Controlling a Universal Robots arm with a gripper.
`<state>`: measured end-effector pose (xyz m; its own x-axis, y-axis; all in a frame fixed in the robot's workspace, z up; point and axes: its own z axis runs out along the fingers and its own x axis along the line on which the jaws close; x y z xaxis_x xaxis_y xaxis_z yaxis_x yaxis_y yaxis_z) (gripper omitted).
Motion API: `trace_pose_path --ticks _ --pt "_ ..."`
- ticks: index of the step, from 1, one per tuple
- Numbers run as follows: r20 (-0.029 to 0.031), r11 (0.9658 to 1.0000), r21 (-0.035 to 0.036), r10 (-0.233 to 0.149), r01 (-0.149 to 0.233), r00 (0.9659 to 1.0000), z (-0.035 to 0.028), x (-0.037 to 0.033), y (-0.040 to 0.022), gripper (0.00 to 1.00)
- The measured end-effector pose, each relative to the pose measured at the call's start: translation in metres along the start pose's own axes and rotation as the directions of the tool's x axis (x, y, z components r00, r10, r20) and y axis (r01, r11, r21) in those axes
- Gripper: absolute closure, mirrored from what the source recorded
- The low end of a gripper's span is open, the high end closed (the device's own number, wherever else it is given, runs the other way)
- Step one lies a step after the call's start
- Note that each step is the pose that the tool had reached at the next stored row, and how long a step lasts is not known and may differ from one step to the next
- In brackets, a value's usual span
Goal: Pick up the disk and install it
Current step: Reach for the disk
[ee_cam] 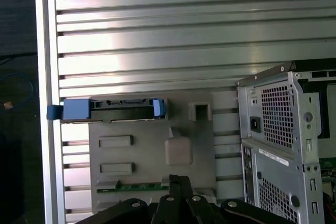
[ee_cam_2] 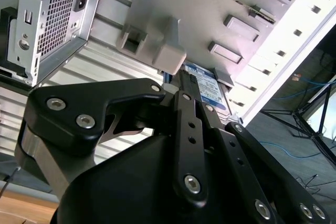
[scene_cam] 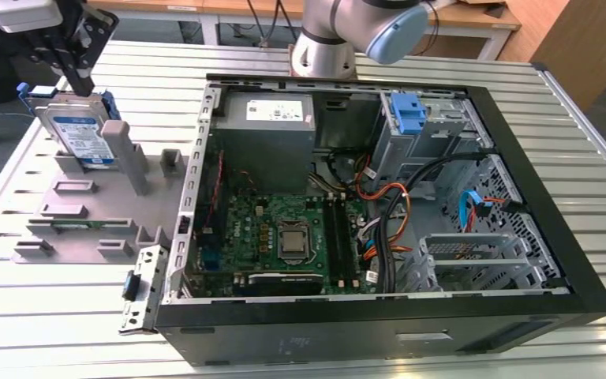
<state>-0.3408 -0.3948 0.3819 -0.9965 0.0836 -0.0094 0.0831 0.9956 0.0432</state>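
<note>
Disk [scene_cam: 78, 134] standing on edge in a slot at the far end of a grey fixture [scene_cam: 82, 207], which lies on the slatted metal surface [scene_cam: 50, 316] toward the exterior view's left. The disk's white-and-blue label faces the exterior camera, and its blue carrier frames the silver body. In the first wrist view the disk [ee_cam: 113, 109] appears edge-on from above, with the blue carrier ends at either side. A green memory module [ee_cam: 136, 186] lies in another slot of the same fixture. The gripper [scene_cam: 80, 79] hangs over the fixture, close to the disk's upper edge. Whether it touches the disk, and whether it is spread or pressed together, cannot be told. In the second wrist view the disk [ee_cam_2: 209, 92] lies just past the black gripper linkage, beside a grey post of the fixture. An open computer case [scene_cam: 387, 335] lies on its side to the exterior view's right of the fixture, just beside it. Inside it are a green motherboard [scene_cam: 282, 237], a grey power supply box [scene_cam: 269, 117] at the far wall, and a blue plastic bracket [scene_cam: 409, 114] on the drive cage. The arm's base [scene_cam: 330, 47] stands behind the case.
</note>
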Motion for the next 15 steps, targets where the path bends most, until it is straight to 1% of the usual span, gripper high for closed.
trace_pose_path --ticks 11,15 --pt "-0.0001 1.0 0.0001 0.0 0.0 1.0 0.002 0.0153 -0.0006 0.89" --pt "-0.0001 1.0 0.0001 0.001 -0.001 1.0 0.0033 0.0191 0.0011 0.89"
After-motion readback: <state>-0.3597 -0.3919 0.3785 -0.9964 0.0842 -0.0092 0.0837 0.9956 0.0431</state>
